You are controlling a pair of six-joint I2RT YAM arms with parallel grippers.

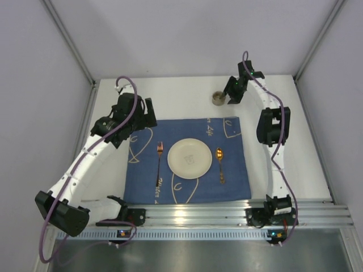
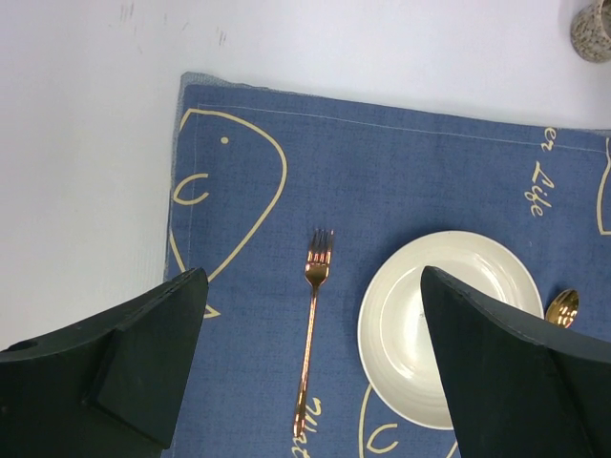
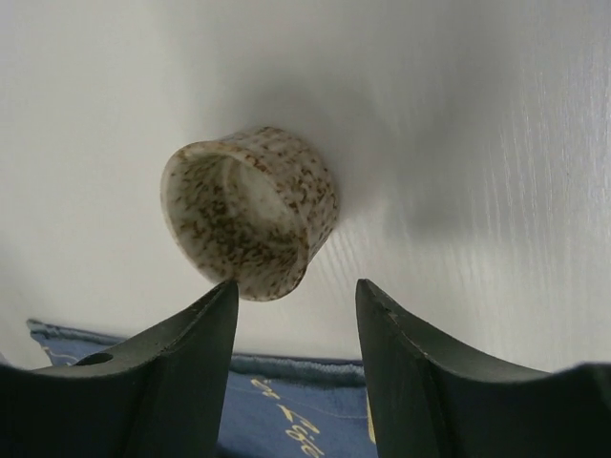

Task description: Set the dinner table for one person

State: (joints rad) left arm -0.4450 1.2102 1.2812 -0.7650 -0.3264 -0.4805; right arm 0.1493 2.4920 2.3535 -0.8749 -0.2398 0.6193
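— At the far side of the dinner table (image 1: 309,158), what is the right gripper (image 3: 296,286) doing?
— Noted: jaws parted by a moderate gap, nothing between them. A speckled cup (image 3: 250,210) stands on the white top just beyond the fingertips. From overhead the gripper sits at the cup's 3 o'clock, very close. Contact: I cannot tell.
— And the left gripper (image 2: 310,281)?
— Spread wide, holding nothing, touching nothing. It hangs above the far left corner of the navy cloth (image 2: 410,162), roughly 10 o'clock from the plate (image 2: 401,334).
— Where does the table itself come in?
— It lies under everything. The cloth is laid flat on it toward the near edge, with white surface showing to the left, right and far side.
— Items on the cloth?
— Cream plate in the middle. Copper fork (image 2: 310,324) at the plate's 9 o'clock, tines to 12, apart from the rim. Matching spoon (image 1: 220,163) at 3 o'clock, bowl to 12, also apart.
— Anything in the way?
— The cup stands off the cloth, at 1 o'clock from the plate. Only the cloth's far edge lies between it and the setting.
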